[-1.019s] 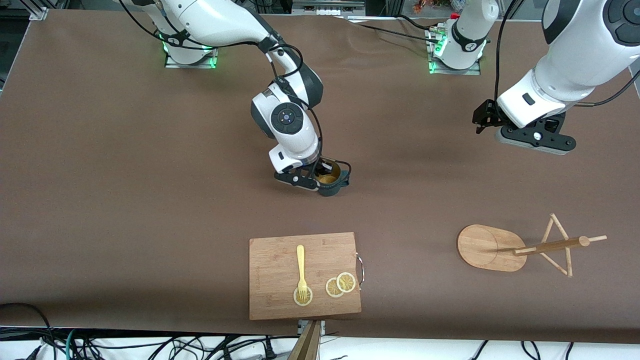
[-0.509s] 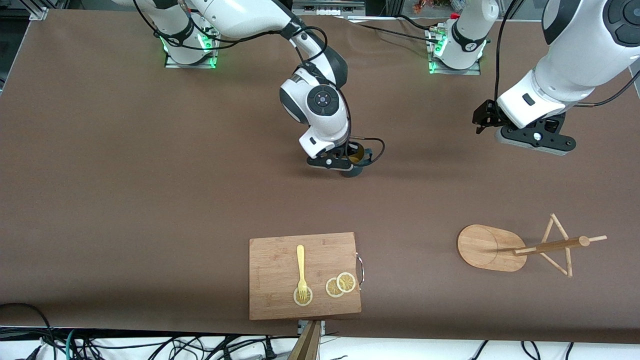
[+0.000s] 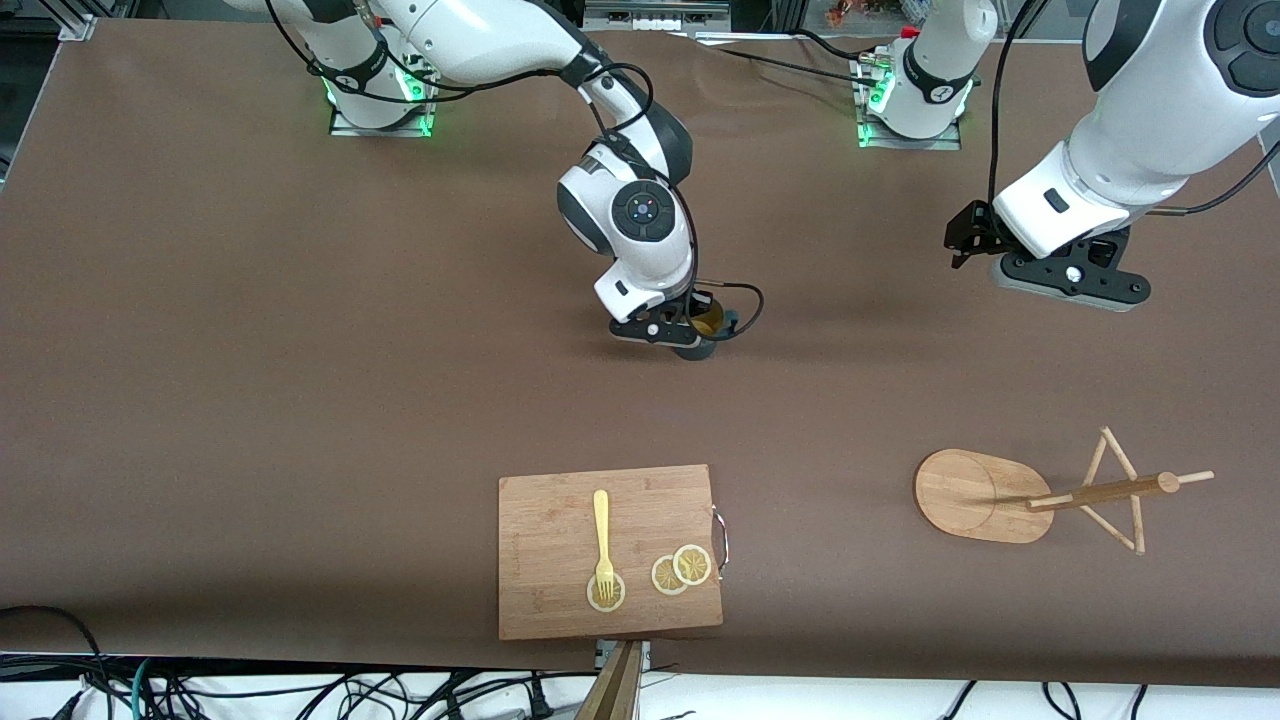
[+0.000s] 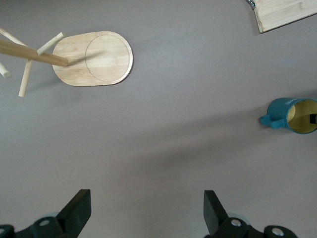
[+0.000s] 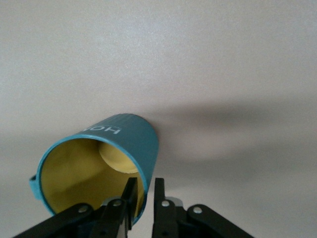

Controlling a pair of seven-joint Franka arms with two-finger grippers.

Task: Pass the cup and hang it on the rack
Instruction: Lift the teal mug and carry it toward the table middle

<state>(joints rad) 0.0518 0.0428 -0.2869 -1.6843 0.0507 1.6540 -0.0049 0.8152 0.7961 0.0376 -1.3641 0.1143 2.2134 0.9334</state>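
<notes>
The teal cup [image 3: 706, 330] with its yellow inside sits low at the table's middle, farther from the front camera than the cutting board. My right gripper [image 3: 692, 334] is at its rim. In the right wrist view the right gripper [image 5: 143, 187] has one finger inside the cup [image 5: 126, 141] and one outside, slightly parted, with a thin gap showing beside the wall. My left gripper [image 3: 1068, 274] waits open and empty over the table near the left arm's end. The left wrist view shows that gripper [image 4: 147, 210], the cup [image 4: 290, 115] and the rack [image 4: 94, 59]. The bamboo rack [image 3: 975, 495] stands nearer the front camera.
A wooden cutting board [image 3: 610, 550] near the front edge carries a yellow fork [image 3: 602, 535] and lemon slices [image 3: 682, 570]. One corner of the board [image 4: 285, 12] shows in the left wrist view. Bare brown table lies between the cup and the rack.
The right arm carried the cup toward the left arm's end, away from the front camera, then settled slightly lower. Its fingers have loosened on the rim. The left arm stayed still.
</notes>
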